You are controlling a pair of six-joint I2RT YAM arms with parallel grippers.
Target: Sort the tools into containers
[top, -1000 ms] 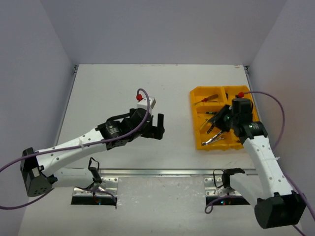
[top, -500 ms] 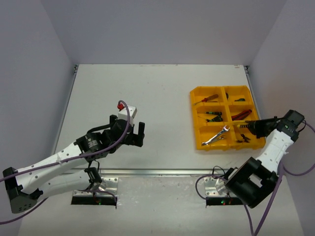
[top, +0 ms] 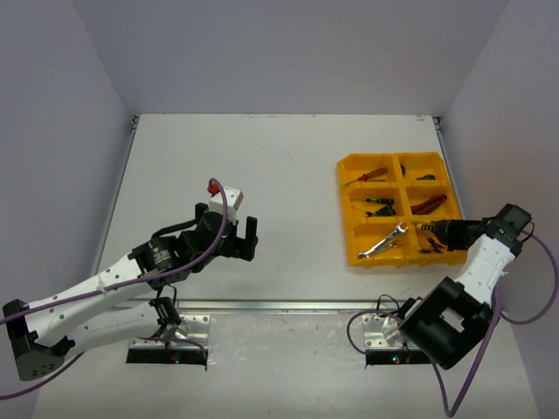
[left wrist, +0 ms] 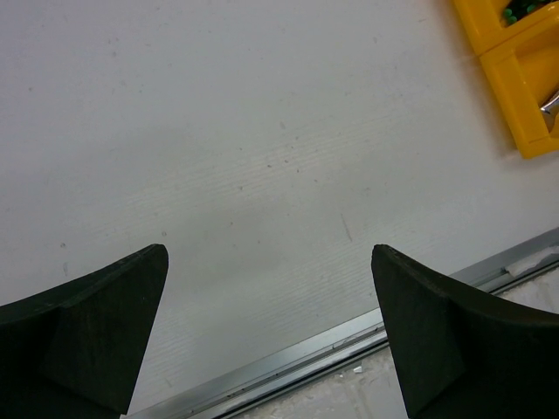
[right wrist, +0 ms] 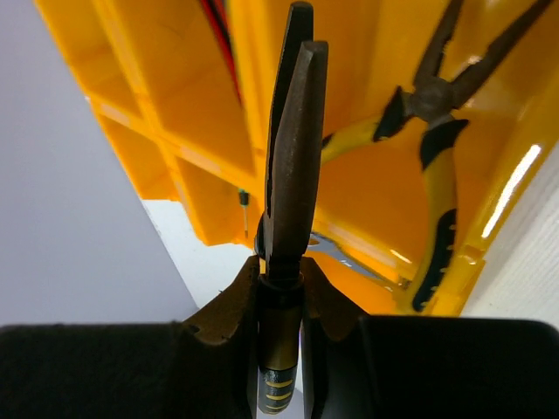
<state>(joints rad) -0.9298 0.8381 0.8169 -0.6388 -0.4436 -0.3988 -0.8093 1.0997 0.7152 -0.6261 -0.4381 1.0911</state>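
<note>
The yellow six-compartment tray [top: 343,194] sits at the right and holds a red-handled screwdriver [top: 371,175], green-handled screwdrivers [top: 377,206], red-handled cutters [top: 428,206] and a silver wrench [top: 384,243]. My right gripper [top: 447,229] reaches in from the tray's right side, low over its near right compartment. In the right wrist view it [right wrist: 284,292] is shut on dark-jawed pliers [right wrist: 293,157], whose handles point into the tray. Another pair of yellow-handled pliers [right wrist: 437,175] lies in that compartment. My left gripper [top: 236,237] is open and empty over bare table [left wrist: 271,253].
A metal rail [top: 288,305] runs along the table's near edge, also seen in the left wrist view [left wrist: 349,336]. The tray's corner [left wrist: 515,52] shows at the upper right of the left wrist view. White walls enclose the table on three sides.
My left arm has drawn back toward the near left, gripper still open. My right arm has swung from over the tray to its right side, and now reaches in a little lower.
</note>
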